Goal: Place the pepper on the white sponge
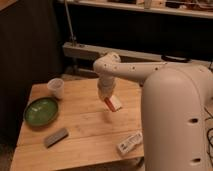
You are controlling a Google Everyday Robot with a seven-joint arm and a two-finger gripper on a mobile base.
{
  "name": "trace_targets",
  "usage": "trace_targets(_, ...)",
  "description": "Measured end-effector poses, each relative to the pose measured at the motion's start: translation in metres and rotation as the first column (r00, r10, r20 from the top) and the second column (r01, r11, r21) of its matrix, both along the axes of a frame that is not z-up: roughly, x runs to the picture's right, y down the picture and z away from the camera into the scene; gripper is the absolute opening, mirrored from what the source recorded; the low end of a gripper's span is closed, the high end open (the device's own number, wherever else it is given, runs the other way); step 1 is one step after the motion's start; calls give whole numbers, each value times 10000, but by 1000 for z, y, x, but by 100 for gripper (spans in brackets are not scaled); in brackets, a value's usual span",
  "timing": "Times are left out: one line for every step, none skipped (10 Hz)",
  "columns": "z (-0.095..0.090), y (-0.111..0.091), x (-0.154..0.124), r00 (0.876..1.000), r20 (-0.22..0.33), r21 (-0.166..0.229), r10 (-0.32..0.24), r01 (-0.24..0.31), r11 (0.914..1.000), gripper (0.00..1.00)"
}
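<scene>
My gripper (107,99) hangs from the white arm above the middle of the wooden table (85,125). It is shut on the small red-orange pepper (108,104), which points downward. The white sponge (116,103) lies flat on the table directly beside and partly behind the pepper, on its right. The pepper's tip is at the sponge's left edge; I cannot tell whether they touch.
A green plate (41,110) lies at the table's left, with a white cup (56,87) behind it. A dark grey block (56,137) lies at the front left. A white bottle-like object (129,143) lies at the front right edge. My white body fills the right side.
</scene>
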State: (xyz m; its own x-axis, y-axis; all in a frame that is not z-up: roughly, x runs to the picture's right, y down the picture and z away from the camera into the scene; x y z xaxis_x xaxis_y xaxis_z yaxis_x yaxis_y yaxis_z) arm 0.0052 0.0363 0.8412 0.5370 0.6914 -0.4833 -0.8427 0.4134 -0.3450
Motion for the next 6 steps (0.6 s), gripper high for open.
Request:
trace_targets(4,-7,5,9999,-40,-31,104,-104,9999,1)
trace_targets(7,-12,9,9998,-57,-45,186,-186,9998,1)
trace_targets(11,-16,15,9995,-82,-78,297,-297,9995,1)
trace_targets(15,-20,25,9989,-119,-122,453,-454,9989,1)
trace_targets(18,-23,31,9984,-135,-148,553,-555,9983,1)
trace_targets(22,-26,37,9979,-151,-169,632,-635,9978,1)
